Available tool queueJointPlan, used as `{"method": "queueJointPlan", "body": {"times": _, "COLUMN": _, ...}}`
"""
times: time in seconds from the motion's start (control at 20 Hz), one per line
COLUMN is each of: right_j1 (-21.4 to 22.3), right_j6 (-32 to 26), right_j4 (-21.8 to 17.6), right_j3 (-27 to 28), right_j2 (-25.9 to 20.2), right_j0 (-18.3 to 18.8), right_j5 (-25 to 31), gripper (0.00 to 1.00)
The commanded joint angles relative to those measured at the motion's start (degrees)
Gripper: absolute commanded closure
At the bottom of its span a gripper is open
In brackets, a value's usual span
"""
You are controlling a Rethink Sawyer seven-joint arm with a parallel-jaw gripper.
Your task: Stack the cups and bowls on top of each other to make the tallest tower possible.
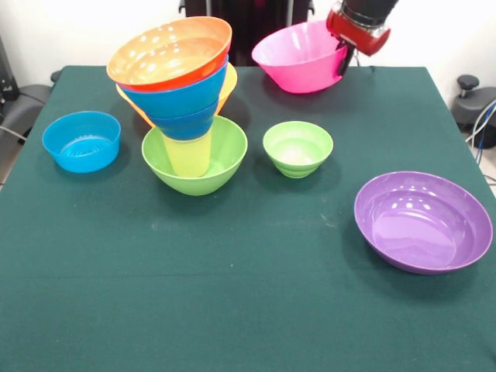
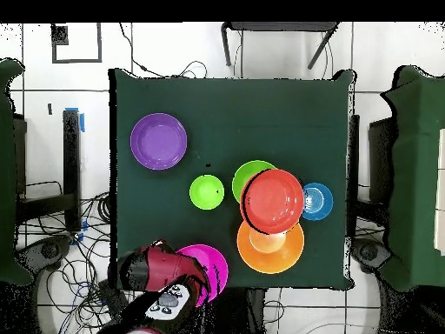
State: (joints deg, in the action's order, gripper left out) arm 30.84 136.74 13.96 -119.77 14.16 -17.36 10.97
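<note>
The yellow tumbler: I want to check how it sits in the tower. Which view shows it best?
The front view: the yellow tumbler stands upright inside the large lime-green bowl, with the blue bowls resting on it and leaning. In the overhead view the red-orange bowl on top covers it entirely.

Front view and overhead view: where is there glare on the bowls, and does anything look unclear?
Front view: white spots of glare lie on the purple bowl, the orange top bowl of the tower and the pink bowl; shadows under the bowls are soft. Overhead view: the bowls look flat, with only faint glare; the hand covers one side of the pink bowl, and its state is unclear.
</note>
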Motion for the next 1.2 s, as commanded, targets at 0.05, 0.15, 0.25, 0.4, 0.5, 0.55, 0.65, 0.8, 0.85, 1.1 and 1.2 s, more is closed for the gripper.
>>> {"method": "queueJointPlan", "body": {"times": 0.05, "right_j1": 7.3, "right_j6": 7.6, "right_j4": 2.2, "right_j3": 3.5, "right_j2": -3.2, "right_j0": 0.5, "right_j5": 12.5, "gripper": 1.00}}
{"method": "queueJointPlan", "body": {"times": 0.15, "right_j1": 9.0, "right_j6": 7.4, "right_j4": 1.7, "right_j3": 4.8, "right_j2": -2.3, "right_j0": 0.3, "right_j5": 16.3, "gripper": 1.00}}
{"method": "queueJointPlan", "body": {"times": 0.25, "right_j1": 10.5, "right_j6": 6.7, "right_j4": 1.2, "right_j3": 5.8, "right_j2": -2.2, "right_j0": 0.8, "right_j5": 19.2, "gripper": 1.00}}
{"method": "queueJointPlan", "body": {"times": 0.4, "right_j1": 11.6, "right_j6": 6.3, "right_j4": 0.0, "right_j3": 8.3, "right_j2": -0.6, "right_j0": 0.2, "right_j5": 22.6, "gripper": 1.00}}
{"method": "queueJointPlan", "body": {"times": 0.5, "right_j1": 12.0, "right_j6": 6.0, "right_j4": -0.6, "right_j3": 10.0, "right_j2": 0.0, "right_j0": 0.0, "right_j5": 24.6, "gripper": 1.00}}
{"method": "queueJointPlan", "body": {"times": 0.55, "right_j1": 12.1, "right_j6": 5.8, "right_j4": -1.0, "right_j3": 10.8, "right_j2": 0.3, "right_j0": 0.0, "right_j5": 25.4, "gripper": 1.00}}
{"method": "queueJointPlan", "body": {"times": 0.65, "right_j1": 12.2, "right_j6": 5.6, "right_j4": -2.1, "right_j3": 12.8, "right_j2": 1.6, "right_j0": -0.6, "right_j5": 27.1, "gripper": 1.00}}
{"method": "queueJointPlan", "body": {"times": 0.8, "right_j1": 12.9, "right_j6": 4.9, "right_j4": -3.2, "right_j3": 15.3, "right_j2": 2.7, "right_j0": -0.9, "right_j5": 30.4, "gripper": 1.00}}
{"method": "queueJointPlan", "body": {"times": 0.85, "right_j1": 13.1, "right_j6": 4.9, "right_j4": -3.6, "right_j3": 16.1, "right_j2": 3.2, "right_j0": -1.2, "right_j5": 31.4, "gripper": 1.00}}
{"method": "queueJointPlan", "body": {"times": 1.1, "right_j1": 14.6, "right_j6": 4.6, "right_j4": -5.8, "right_j3": 20.7, "right_j2": 6.3, "right_j0": -2.7, "right_j5": 38.3, "gripper": 1.00}}
{"method": "queueJointPlan", "body": {"times": 1.2, "right_j1": 15.1, "right_j6": 3.9, "right_j4": -6.8, "right_j3": 22.1, "right_j2": 7.1, "right_j0": -2.8, "right_j5": 40.2, "gripper": 1.00}}
